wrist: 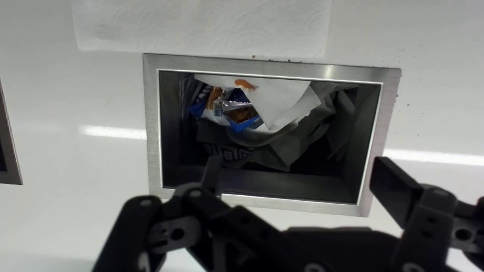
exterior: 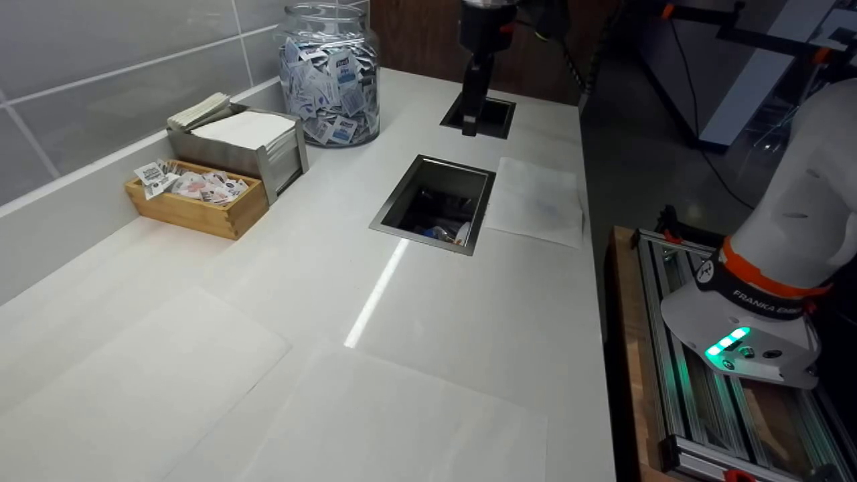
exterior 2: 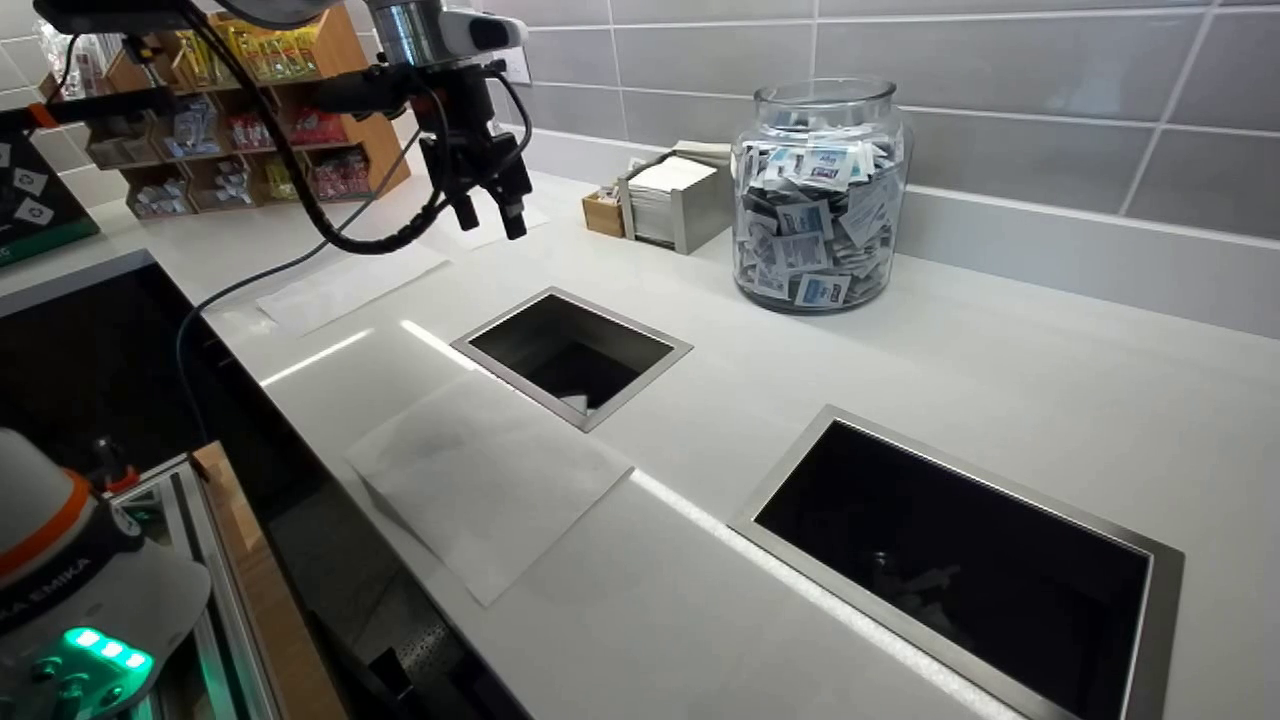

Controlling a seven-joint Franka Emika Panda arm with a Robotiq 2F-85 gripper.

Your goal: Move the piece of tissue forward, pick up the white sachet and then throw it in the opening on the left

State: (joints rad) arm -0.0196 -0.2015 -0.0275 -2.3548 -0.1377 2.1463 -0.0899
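Jaws spread wide, grip released, the gripper (exterior 2: 491,222) hangs high above the counter (exterior 2: 660,620)! Below it, the steel-framed opening (wrist: 152,121), wrappers (wrist: 244,124) inside; just beside that, along the counter's front edge, lies the tissue (exterior 2: 490,480). Lining the back edge: glass jar (exterior: 335,87), napkin holder (exterior: 217,152), wooden tray (exterior: 181,213).

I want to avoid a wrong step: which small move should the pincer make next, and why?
Probably shift the pincer toward the piece of tissue beside the opening: the pincer hangs open and empty above the counter, and I can see no loose white sachet there, so the tissue may hide it.
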